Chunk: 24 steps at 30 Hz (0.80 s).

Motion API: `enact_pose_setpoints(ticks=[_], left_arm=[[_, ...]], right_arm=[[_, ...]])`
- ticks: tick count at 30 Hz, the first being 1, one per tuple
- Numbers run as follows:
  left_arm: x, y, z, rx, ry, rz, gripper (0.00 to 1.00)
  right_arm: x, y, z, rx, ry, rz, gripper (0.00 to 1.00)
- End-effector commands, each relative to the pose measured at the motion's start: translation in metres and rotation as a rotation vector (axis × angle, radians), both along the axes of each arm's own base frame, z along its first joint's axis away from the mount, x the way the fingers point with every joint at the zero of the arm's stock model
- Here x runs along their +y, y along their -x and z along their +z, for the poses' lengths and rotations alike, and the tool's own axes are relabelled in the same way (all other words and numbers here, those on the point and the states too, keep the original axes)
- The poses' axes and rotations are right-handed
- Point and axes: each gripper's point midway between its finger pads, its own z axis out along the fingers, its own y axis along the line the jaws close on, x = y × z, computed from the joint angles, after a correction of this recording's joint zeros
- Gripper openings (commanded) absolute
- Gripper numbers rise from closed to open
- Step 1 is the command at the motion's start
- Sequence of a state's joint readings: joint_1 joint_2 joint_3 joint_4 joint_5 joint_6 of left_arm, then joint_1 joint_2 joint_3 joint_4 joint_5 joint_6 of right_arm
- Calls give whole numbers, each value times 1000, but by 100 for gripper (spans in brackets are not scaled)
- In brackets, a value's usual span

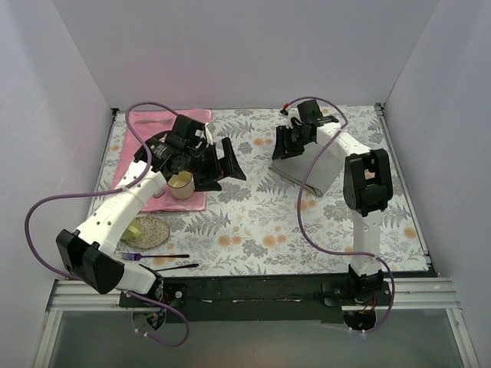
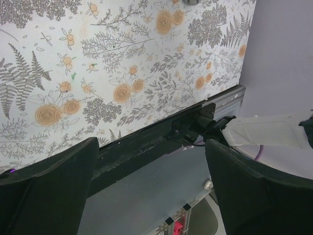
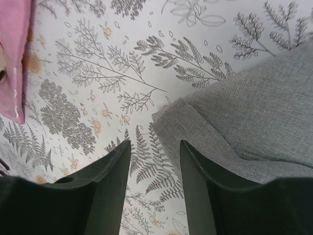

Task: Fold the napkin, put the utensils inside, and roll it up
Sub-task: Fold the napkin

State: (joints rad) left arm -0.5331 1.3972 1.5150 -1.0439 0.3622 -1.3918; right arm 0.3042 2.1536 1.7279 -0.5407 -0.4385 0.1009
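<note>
1. Rail (image 1: 253, 290): black, runs along the near table edge. Both arm bases are bolted to it.
2. Tablecloth (image 1: 253, 222): floral print covering the table top.
3. Black utensil (image 1: 178, 267): thin, lying flat at the near left, close to the left arm's base.
4. Fork (image 1: 153, 256): purple handle, lying just beyond the black utensil and roughly parallel to it.
5. Round mat (image 1: 149, 230): pale disc, partly hidden under the left arm.
6. Cup (image 1: 181, 184): pale, upright, on the near part of the placemat, just beside the left arm.
7. Placemat (image 1: 198, 115): pink, at the far left, largely covered by the left arm's wrist.
8. Left claw (image 2: 151, 144): jaws wide apart with nothing between them. It is raised over the middle-left of the table, just beyond the cup, and its camera looks back at the rail. Well apart from the napkin.
9. Right claw (image 3: 155, 147): jaws apart, with tablecloth and the napkin's edge showing in the gap. The tips are low at the napkin's left corner.
10. Napkin (image 3: 244, 107): grey cloth lying flat at the far right, with a folded layer showing along its edge. Its corner lies just beyond the right claw's tips and in line with the gap, not gripped. Whether a finger touches it cannot be told.
</note>
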Motion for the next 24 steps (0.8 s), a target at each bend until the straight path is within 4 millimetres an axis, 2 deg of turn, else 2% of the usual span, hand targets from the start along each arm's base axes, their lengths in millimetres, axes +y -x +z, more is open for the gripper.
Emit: enact_pose_setpoints(ticks=[1, 2, 3, 4, 5, 6, 7, 8, 9, 11, 12, 14, 15, 16, 17, 18, 19, 21, 22, 23, 24], left_arm=[[-13, -15, -7, -75, 46, 21, 89], [-18, -20, -19, -94, 7, 24, 86], [-27, -31, -24, -137, 5, 21, 84], [-32, -36, -35, -143, -16, 14, 83], [-43, -43, -58, -126, -56, -12, 81], [-53, -56, -62, -162, -54, -14, 81], [-62, -64, -67, -175, -52, -22, 80], [-73, -76, -68, -200, -41, -32, 80], [-88, -91, -83, -231, -52, -49, 81], [-104, -111, -96, -254, -60, -61, 81], [-118, -128, -109, -259, -67, -74, 81], [-134, -145, -108, -282, -57, -92, 77], [-147, -159, -95, -323, -27, -96, 71], [-154, -165, -111, -301, -31, -102, 69], [-159, -171, -114, -301, -27, -101, 68], [-167, -180, -104, -330, 3, -96, 68], [-173, -183, -119, -307, 5, -100, 71], [-179, -189, -123, -301, 10, -95, 80], [-182, -196, -118, -318, 14, -88, 83], [-183, -200, -130, -307, -5, -81, 83], [-184, -202, -132, -307, -8, -83, 82]], right_arm=[[-7, -13, 76, -112, -49, -72, 55], [-30, -17, 76, -96, -22, -151, 56], [-40, -15, 95, -104, -48, -226, 56], [-61, -5, 73, -67, 8, -298, 56], [-82, -12, 77, -117, 26, -364, 56], [-98, -7, 88, -161, 47, -412, 57], [-120, -7, 85, -179, 105, -476, 58], [-146, -1, 73, -155, 136, -535, 58], [-161, 0, 77, -175, 140, -578, 58], [-192, 0, 69, -170, 140, -654, 57], [-209, -3, 69, -173, 148, -688, 56], [-236, -6, 67, -163, 177, -743, 54], [-243, -9, 62, -158, 180, -758, 53], [-248, -10, 58, -152, 178, -763, 52], [-255, -11, 53, -139, 173, -777, 51], [-256, -13, 42, -113, 169, -779, 49], [-255, -12, 37, -86, 160, -778, 45], [-251, -13, 21, -47, 147, -779, 42], [-250, -16, 19, -54, 134, -785, 40], [-251, -18, 16, -50, 132, -794, 40], [-253, -19, 10, -45, 145, -798, 40]])
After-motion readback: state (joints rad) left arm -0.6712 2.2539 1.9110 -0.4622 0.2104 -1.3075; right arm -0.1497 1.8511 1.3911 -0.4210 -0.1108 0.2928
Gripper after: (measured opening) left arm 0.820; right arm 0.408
